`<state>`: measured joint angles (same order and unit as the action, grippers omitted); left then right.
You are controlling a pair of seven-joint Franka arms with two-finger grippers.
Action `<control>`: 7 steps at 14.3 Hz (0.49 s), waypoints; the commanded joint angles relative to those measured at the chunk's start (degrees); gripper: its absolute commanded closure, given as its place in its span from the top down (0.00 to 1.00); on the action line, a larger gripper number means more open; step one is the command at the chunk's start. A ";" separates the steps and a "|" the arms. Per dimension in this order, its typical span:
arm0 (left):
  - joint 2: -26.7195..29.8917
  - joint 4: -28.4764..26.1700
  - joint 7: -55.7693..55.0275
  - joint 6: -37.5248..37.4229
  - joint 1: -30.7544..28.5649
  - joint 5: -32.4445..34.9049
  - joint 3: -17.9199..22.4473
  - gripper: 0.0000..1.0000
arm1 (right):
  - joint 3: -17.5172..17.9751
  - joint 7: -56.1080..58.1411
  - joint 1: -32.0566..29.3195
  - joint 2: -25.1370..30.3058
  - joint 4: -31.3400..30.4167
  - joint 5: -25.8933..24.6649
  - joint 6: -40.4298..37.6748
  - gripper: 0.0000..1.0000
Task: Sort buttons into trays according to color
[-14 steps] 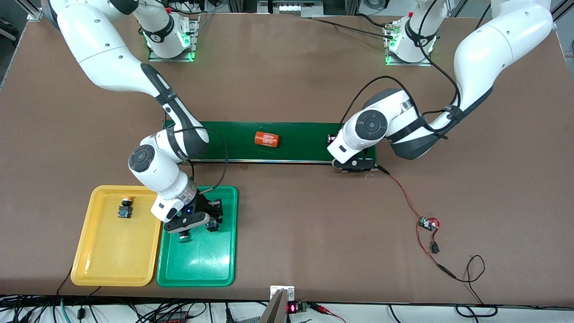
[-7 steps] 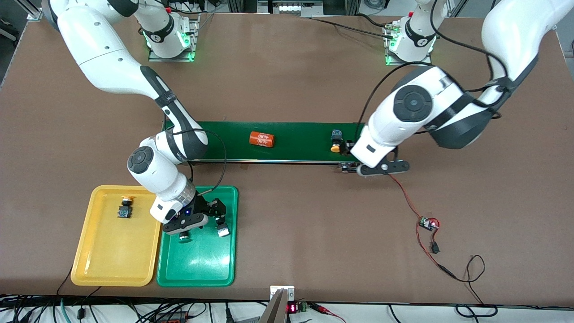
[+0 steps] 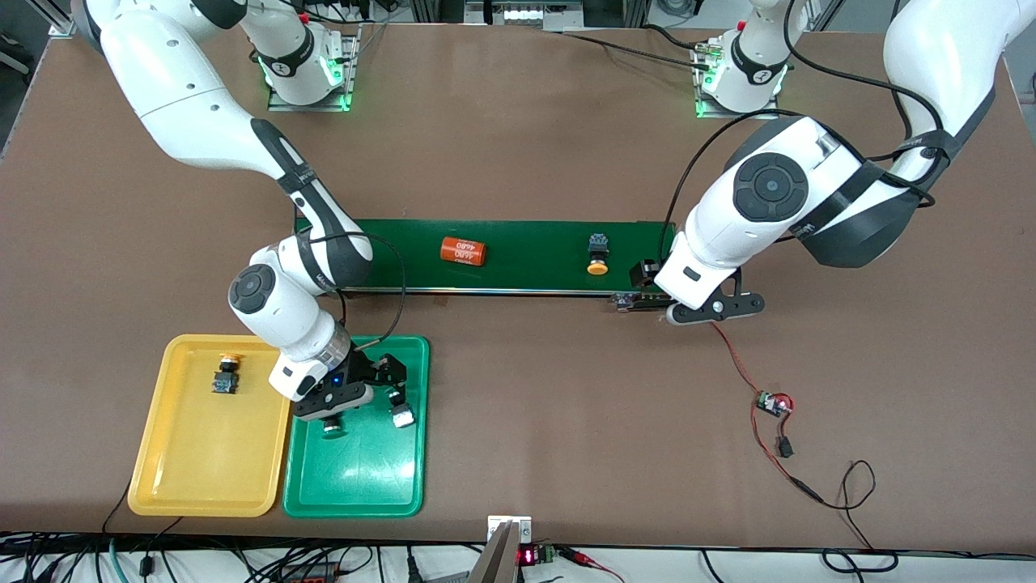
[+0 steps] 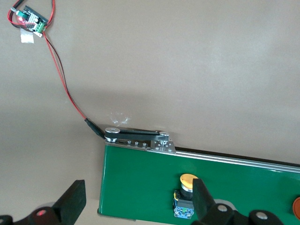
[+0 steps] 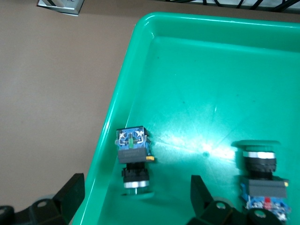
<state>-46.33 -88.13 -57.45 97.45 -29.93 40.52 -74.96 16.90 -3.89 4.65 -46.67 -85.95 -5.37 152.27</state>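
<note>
My right gripper [image 3: 392, 385] [image 5: 136, 197] hangs open low over the green tray [image 3: 356, 478] [image 5: 123, 93]. A green button [image 3: 402, 417] [image 5: 133, 157] lies on its side between the fingers, by the tray's rim toward the left arm's end. A second green button [image 3: 330, 427] [image 5: 260, 173] lies beside it, partly under the hand. One yellow button [image 3: 227, 374] rests in the yellow tray [image 3: 202, 478]. Another yellow button [image 3: 597, 255] [image 4: 186, 197] lies on the dark-green belt [image 3: 534, 251] [image 4: 140, 178]. My left gripper [image 3: 660, 287] [image 4: 138, 206] is open and empty over the belt's end.
An orange cylinder [image 3: 463, 251] lies on the belt toward the right arm's end. A red and black wire [image 3: 732, 356] [image 4: 63, 82] runs from the belt's end to a small circuit board [image 3: 773, 402] [image 4: 30, 18] on the brown table.
My right gripper opened and let the green button drop into the green tray. My left arm lifted off the belt's end, uncovering the yellow button. Cylinder and button drifted along the belt toward the right arm's end.
</note>
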 commanded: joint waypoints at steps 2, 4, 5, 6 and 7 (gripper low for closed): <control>4.99 1.30 1.98 -1.39 2.23 -0.44 2.09 1.00 | 0.59 -0.85 -1.04 11.57 -8.60 -0.43 -8.64 1.00; 4.93 1.30 2.52 -1.30 2.42 -0.44 2.54 1.00 | 0.59 -1.47 -1.57 19.20 -14.92 -0.08 -13.74 1.00; 5.37 1.38 2.95 -1.21 2.51 -0.62 3.33 1.00 | 0.59 -1.47 -2.09 22.64 -17.30 -0.08 -16.72 1.00; 8.85 2.17 5.22 -1.21 3.90 -2.01 5.86 1.00 | 0.59 -1.47 -2.10 25.81 -18.63 0.01 -20.92 1.00; 11.84 2.52 8.90 -1.21 6.09 -6.81 10.06 1.00 | 0.67 -1.56 -1.75 28.36 -18.99 0.09 -26.45 1.00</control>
<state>-41.71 -87.21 -54.72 97.29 -27.49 39.40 -71.80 16.95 -4.50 3.74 -26.30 -98.84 -5.36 132.13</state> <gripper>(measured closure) 0.000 0.000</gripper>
